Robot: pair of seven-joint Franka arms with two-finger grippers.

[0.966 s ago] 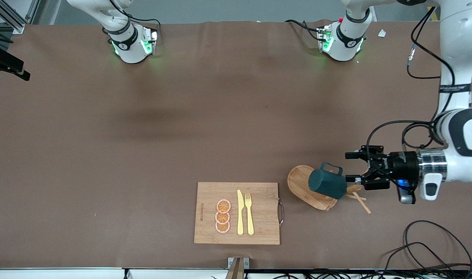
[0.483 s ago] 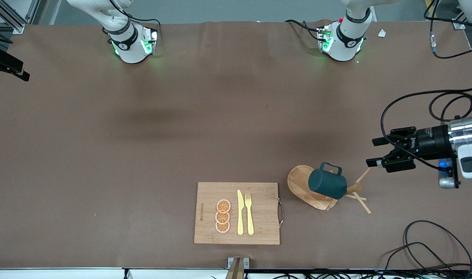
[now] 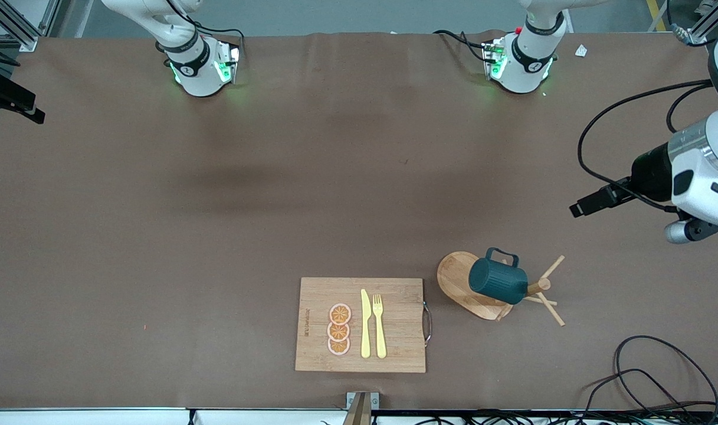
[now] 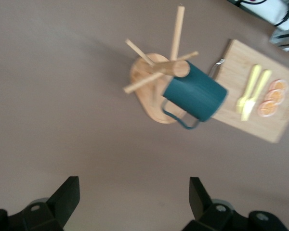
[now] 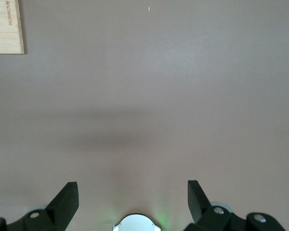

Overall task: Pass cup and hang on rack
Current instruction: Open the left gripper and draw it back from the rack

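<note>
Hanging on the rack (image 3: 475, 289) right now is the cup (image 3: 498, 281), and we can see nothing gripping it. It's a small dark teal-green mug with a ribbed-looking matte wall from this height, tipped on its side so the closed bottom faces the cutting board (image 3: 360, 324). Its thin loop handle (image 3: 504, 256) sticks out at about 12 o'clock from the body in the front view. In the left wrist view the same cup (image 4: 195, 96) sits right against the top of the post, with the handle (image 4: 176, 117) showing as a thin wire-like loop over the oval base (image 4: 151, 98).

The rack is light wood: flat oval base, a central post and a few thin pegs fanning out at roughly 1, 4 and 5 o'clock from the post top in the front view. It stands just beside the cutting board, toward the left arm's end of the table, close to the metal handle (image 3: 428, 323) on the board's edge.

On the board we've got three orange slices (image 3: 338, 329), a yellow knife (image 3: 365, 323) and a yellow fork (image 3: 379, 326).

The left gripper (image 3: 589, 202) is up over bare table, at about 1 o'clock from the cup and well apart from it. Its fingers (image 4: 63, 199) are spread wide with nothing between them. The right gripper (image 5: 133, 202) hangs over bare table too, fingers apart and empty, and that arm just waits.
</note>
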